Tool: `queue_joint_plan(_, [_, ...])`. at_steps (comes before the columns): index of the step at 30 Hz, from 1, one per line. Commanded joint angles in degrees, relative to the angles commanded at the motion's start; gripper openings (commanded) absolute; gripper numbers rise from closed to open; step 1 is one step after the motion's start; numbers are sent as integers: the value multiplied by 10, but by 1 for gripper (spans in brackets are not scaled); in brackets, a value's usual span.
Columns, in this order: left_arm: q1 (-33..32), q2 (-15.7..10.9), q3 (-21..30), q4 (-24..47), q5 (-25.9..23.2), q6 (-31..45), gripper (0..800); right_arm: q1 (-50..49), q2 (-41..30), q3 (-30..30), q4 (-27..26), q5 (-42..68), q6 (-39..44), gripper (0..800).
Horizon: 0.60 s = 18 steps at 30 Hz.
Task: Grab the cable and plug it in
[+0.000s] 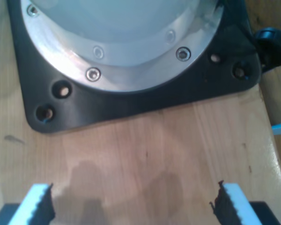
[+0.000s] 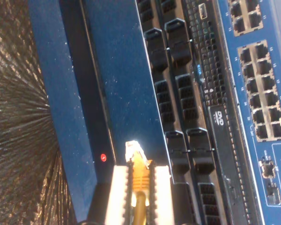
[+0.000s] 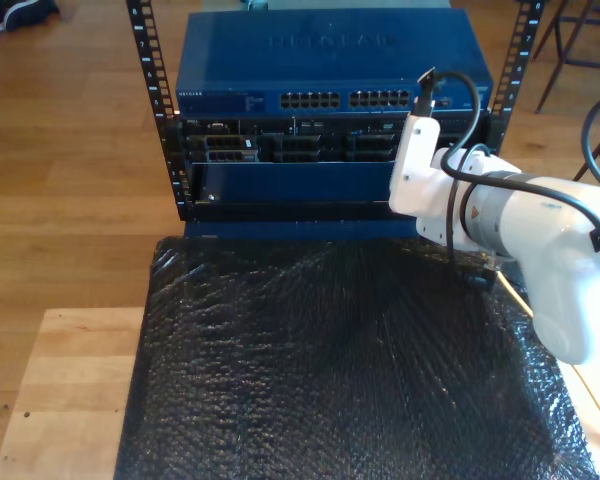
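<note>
Now cable (image 2: 139, 180) clamped between my second gripper (image 2: 139, 187) jaws, plug (image 2: 134, 151) protruding, my first gripper (image 1: 131, 201) jaws wide, empty.

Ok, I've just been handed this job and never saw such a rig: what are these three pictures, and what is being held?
You are looking at two robot arms, each with a camera on its pincer, plus one camera off the arms. The exterior view shows a white arm reaching toward a blue network switch in a black metal rack, behind a table covered in black bubble wrap. The second wrist view looks along my second pincer, which is shut on the pale-yellow network cable; its clear plastic plug points at the rack's front panels, not yet in a port. The first wrist view looks along my first pincer, open with nothing between its fingers, over a wooden surface beside a black base plate.
</note>
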<state>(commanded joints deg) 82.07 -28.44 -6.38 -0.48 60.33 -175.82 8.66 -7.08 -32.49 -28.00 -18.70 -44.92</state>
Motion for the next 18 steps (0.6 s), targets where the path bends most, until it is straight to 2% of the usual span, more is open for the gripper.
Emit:
queue_joint_plan(11, [0,0,0,0,0,0,800,-3,11,-14,-1,-14,-2,0])
queue_joint_plan(18, [0,0,0,0,0,0,800,0,32,-15,0,-76,-49,0])
